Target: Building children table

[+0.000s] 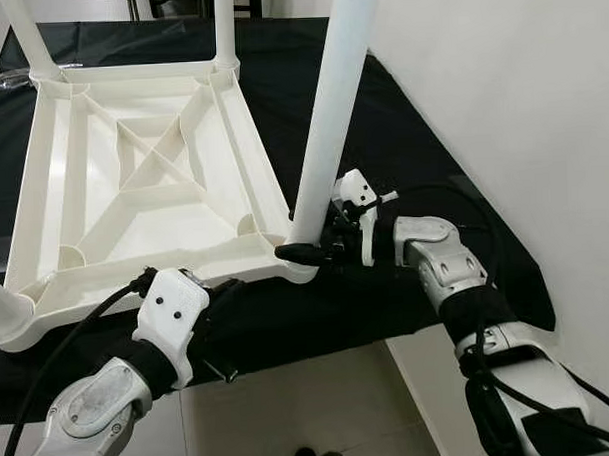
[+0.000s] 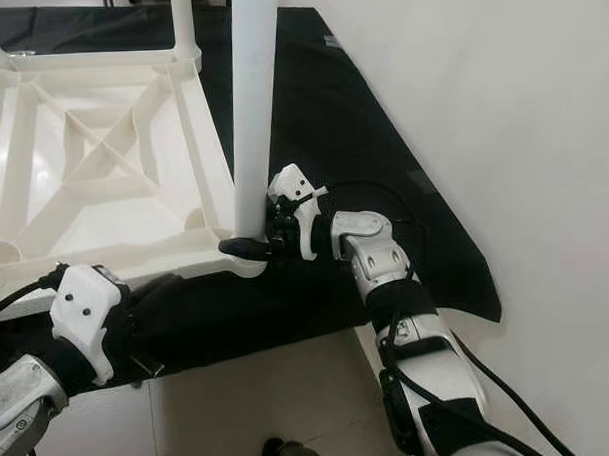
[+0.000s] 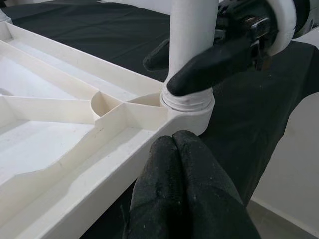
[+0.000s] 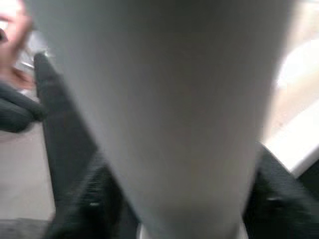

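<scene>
A white plastic children's table top [image 1: 133, 184] lies upside down on a black-covered surface, ribs facing up. A long white leg [image 1: 326, 117] stands upright in the near right corner socket [image 3: 192, 107]. My right gripper [image 1: 310, 246] is shut on the base of this leg, one black finger on each side. In the right wrist view the leg [image 4: 169, 114] is a grey blur between the fingers. My left gripper [image 3: 174, 149] is shut with nothing in it, just below the table top's near rim, a short way left of that corner.
Two more legs [image 1: 38, 42] stand in the far corners, and another leg [image 1: 2, 309] sits at the near left corner. A white wall [image 1: 500, 101] rises close on the right. Black cloth [image 1: 401, 135] covers the surface; tiled floor [image 1: 291, 409] lies below the near edge.
</scene>
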Controlling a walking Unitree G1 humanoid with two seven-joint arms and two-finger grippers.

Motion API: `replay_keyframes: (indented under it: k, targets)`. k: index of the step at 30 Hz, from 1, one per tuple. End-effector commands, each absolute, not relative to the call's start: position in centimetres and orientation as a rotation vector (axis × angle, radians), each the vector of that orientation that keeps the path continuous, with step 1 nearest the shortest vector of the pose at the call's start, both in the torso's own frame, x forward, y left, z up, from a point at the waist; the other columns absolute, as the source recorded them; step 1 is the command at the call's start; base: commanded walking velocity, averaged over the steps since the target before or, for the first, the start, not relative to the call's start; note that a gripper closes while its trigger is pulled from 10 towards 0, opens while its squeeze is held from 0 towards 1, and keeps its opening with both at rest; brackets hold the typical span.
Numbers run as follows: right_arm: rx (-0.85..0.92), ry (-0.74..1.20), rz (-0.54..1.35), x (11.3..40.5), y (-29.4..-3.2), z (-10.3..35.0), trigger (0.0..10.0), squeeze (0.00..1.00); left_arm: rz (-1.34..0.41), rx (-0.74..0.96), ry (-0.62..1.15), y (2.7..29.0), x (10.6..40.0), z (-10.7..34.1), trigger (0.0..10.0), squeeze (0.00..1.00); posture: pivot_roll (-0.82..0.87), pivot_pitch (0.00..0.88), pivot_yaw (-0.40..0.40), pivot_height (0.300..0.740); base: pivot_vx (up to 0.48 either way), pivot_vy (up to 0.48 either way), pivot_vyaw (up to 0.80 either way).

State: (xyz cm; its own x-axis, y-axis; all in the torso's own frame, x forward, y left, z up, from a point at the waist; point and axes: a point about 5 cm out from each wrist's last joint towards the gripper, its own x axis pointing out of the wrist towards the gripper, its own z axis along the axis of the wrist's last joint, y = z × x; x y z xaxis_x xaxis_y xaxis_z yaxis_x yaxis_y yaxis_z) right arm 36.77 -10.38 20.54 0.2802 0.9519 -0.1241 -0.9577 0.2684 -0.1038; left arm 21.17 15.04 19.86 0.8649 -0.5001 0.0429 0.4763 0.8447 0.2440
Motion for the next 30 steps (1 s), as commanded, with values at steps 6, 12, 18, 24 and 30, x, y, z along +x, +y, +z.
replay_keyframes:
  k: [6, 12, 18, 24, 30]
  targets:
    - [-0.132, 0.013, 1.397, 36.6, -10.4, 20.9, 0.0, 0.00, -0.528, 0.238, -0.085, 14.7, 21.0, 19.5, 10.0, 0.00, 0.15, 0.213, -0.180, 0.740, 0.000, 0.000, 0.00]
    - [-0.175, 0.018, 1.292, 36.7, -11.1, 19.7, 0.0, 0.00, -0.527, 0.235, -0.087, 14.6, 21.1, 19.5, 10.0, 0.00, 0.11, 0.218, -0.198, 0.740, 0.000, 0.000, 0.00]
    - [-0.095, 0.049, 0.634, 37.7, -12.4, 17.6, 0.0, 0.00, -0.520, 0.232, -0.086, 14.8, 21.2, 19.3, 10.0, 0.00, 0.07, 0.218, -0.211, 0.740, 0.000, 0.000, 0.00]
    - [-0.241, 0.055, 0.610, 32.3, -8.6, 15.2, 0.0, 0.00, -0.530, 0.201, -0.102, 14.6, 21.3, 19.7, 10.0, 0.00, 0.06, 0.228, -0.177, 0.740, 0.000, 0.000, 0.00]
    - [-0.188, 0.089, 0.691, 32.8, -8.2, 15.0, 0.0, 0.00, -0.536, 0.211, -0.101, 14.5, 21.6, 19.7, 10.0, 0.00, 0.05, 0.229, -0.183, 0.740, 0.000, 0.000, 0.00]
